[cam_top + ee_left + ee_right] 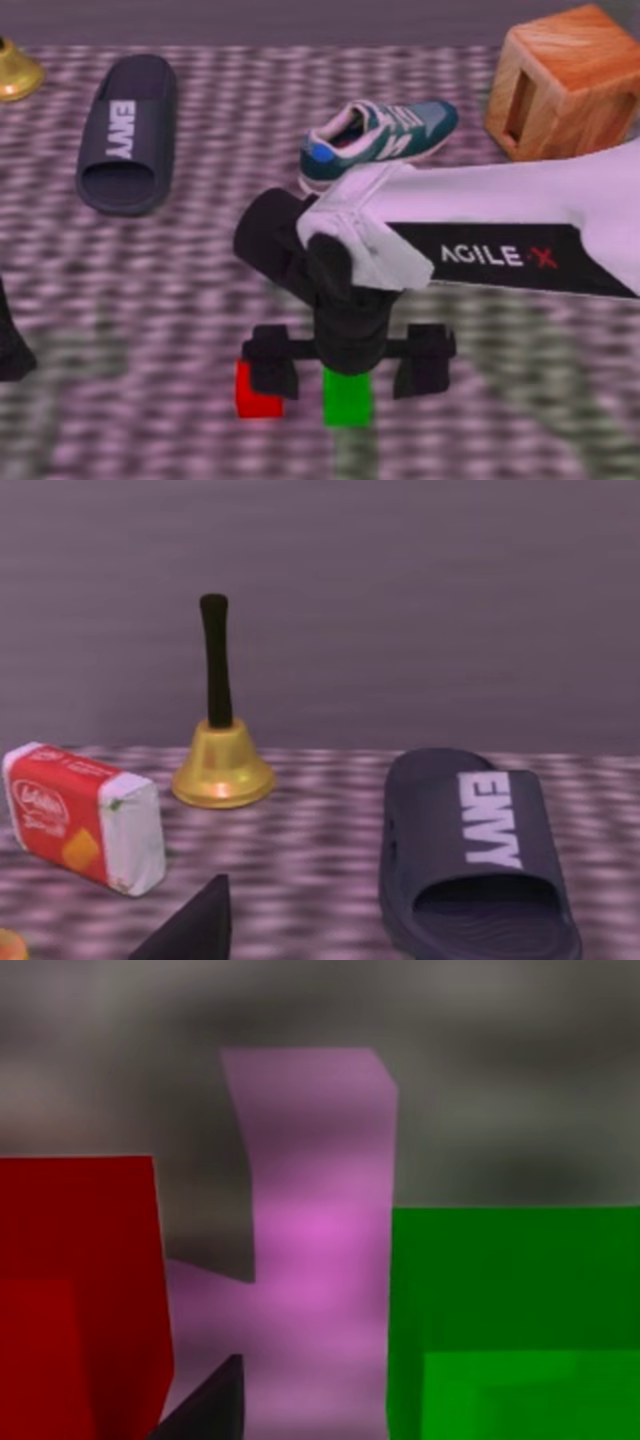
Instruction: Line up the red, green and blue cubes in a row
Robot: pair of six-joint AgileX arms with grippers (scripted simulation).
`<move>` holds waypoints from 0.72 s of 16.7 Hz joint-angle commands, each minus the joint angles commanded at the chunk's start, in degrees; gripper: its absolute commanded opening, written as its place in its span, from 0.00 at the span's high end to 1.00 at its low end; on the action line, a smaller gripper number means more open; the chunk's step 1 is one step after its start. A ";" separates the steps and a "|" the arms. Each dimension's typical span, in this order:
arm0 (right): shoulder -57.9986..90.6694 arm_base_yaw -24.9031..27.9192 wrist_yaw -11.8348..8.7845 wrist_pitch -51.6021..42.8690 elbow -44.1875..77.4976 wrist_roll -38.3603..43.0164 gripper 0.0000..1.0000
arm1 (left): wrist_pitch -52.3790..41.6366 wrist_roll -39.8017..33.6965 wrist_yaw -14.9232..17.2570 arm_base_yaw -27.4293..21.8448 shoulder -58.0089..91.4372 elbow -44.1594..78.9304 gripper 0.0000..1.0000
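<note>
Right gripper (pixel 348 362): hanging over the near middle of the table, fingers spread wide — one finger sits over the red cube's right edge, the other well past the green one. It has hold of nothing that I can see.
Right arm (pixel 500 225): white, reaches in from the right side with AGILE X lettering on it.
Red cube (pixel 257 394): on the table, near edge, just left of the green cube, with a small gap between them in the right wrist view.
Green cube (pixel 347 398): right beside the red one, directly under the gripper's middle — the two look roughly level with each other.
Blue cube: can't spot it in any view.
Left arm (pixel 12 345): only a dark bit shows at the left edge, well apart from the cubes; can't tell how its fingers stand.
Slipper (pixel 128 132): dark navy, far left part of the table.
Sneaker (pixel 378 140): teal and white, behind the right arm.
Wooden block (pixel 563 82): big, orange-brown with a slot, far right corner.
Bell (pixel 221 760): gold with a black handle, far left, beside the slipper.
Snack pack (pixel 86 818): red and white, near the bell in the left wrist view.
</note>
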 joint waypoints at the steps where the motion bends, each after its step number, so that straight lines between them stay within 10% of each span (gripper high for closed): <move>1: -0.04 -0.10 0.00 -0.01 0.01 0.00 0.00 | 0.00 0.00 0.00 0.00 0.00 0.00 0.00; 12: -4.74 0.47 -0.04 -14.05 9.35 -0.07 0.00 | 0.00 0.00 0.00 0.00 0.00 0.00 0.00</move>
